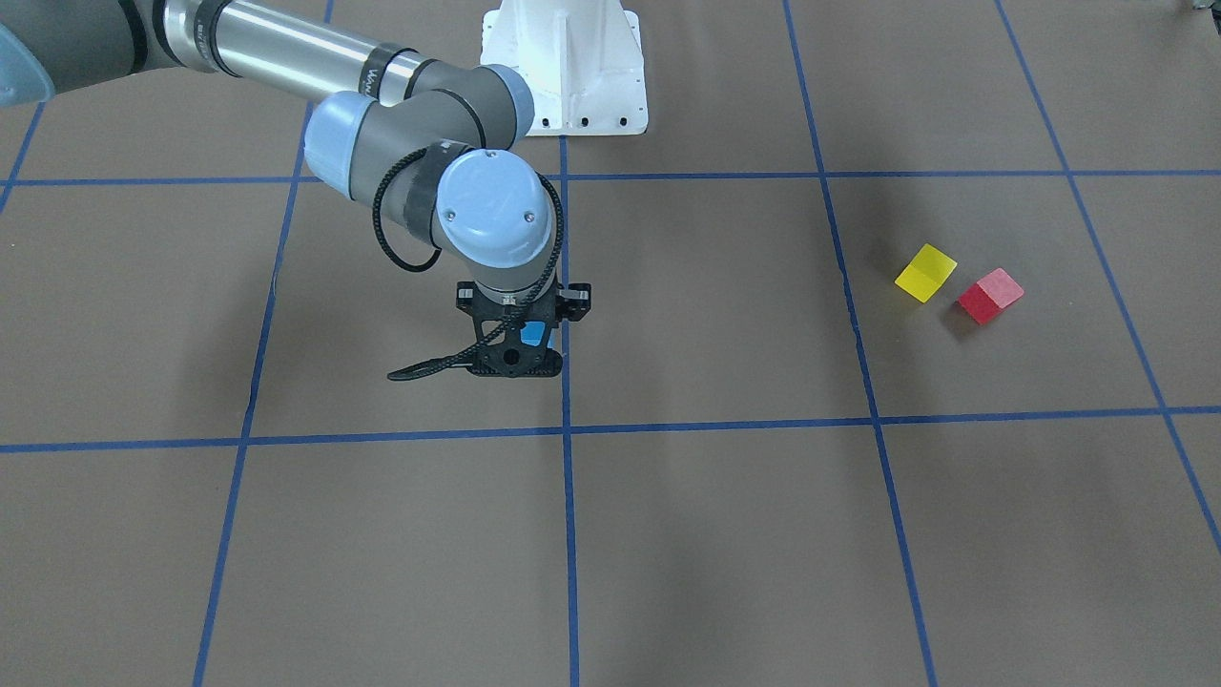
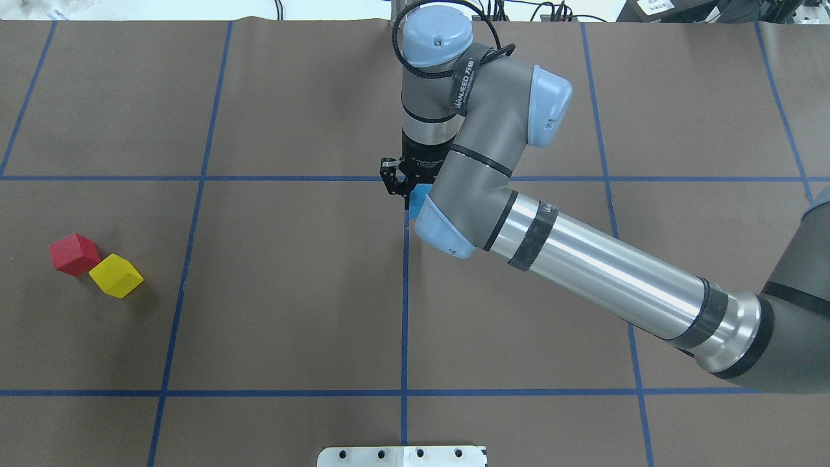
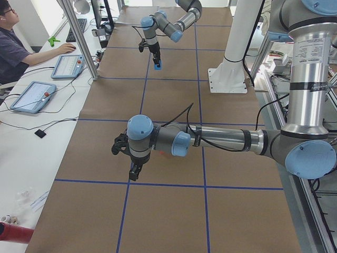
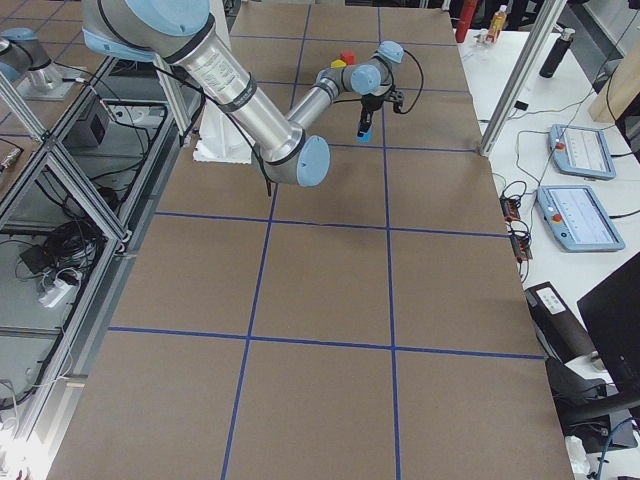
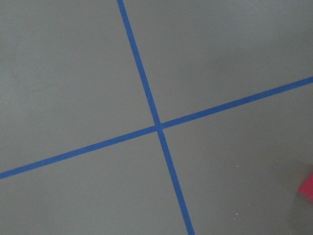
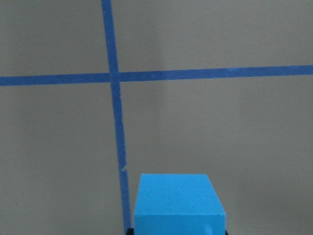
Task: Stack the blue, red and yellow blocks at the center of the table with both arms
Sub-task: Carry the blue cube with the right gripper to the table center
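My right gripper (image 1: 527, 347) points straight down near the middle of the table (image 1: 715, 534), shut on the sky blue block (image 1: 534, 334), close to a tape crossing. The overhead view has the same gripper (image 2: 410, 193) and blue block (image 2: 423, 192) half hidden under the forearm. In the right wrist view the blue block (image 6: 178, 205) fills the bottom centre. The yellow block (image 2: 115, 275) and red block (image 2: 74, 254) sit close together on the table's left side. My left gripper (image 3: 135, 173) hovers near them, seen only from the side; I cannot tell its state. A red corner (image 5: 308, 188) shows at the left wrist view's edge.
The white pedestal base (image 1: 563, 67) stands at the robot's edge of the table. A person (image 3: 10, 42) sits at a side desk with tablets (image 3: 31, 95). Blue tape lines (image 2: 404, 311) rule the brown surface into squares.
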Robot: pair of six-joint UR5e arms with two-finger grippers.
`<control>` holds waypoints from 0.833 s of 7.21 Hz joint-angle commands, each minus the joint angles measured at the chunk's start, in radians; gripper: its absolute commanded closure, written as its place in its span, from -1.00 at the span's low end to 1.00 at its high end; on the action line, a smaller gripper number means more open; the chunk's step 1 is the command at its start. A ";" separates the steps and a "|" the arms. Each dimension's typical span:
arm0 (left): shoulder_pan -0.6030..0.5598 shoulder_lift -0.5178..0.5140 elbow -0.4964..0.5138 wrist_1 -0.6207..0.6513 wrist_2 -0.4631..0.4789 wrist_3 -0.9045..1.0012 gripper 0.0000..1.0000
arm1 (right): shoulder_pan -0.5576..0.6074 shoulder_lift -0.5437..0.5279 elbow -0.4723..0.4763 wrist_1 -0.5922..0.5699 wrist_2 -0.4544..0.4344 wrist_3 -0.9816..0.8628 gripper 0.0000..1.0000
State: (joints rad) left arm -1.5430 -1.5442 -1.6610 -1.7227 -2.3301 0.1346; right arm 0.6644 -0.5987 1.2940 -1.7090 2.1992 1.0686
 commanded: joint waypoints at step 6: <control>0.001 -0.001 0.004 0.000 0.002 0.002 -1.00 | -0.054 0.020 -0.127 0.123 -0.033 0.059 0.16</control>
State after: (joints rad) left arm -1.5417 -1.5447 -1.6575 -1.7226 -2.3286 0.1365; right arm 0.6118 -0.5783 1.1753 -1.5894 2.1661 1.1259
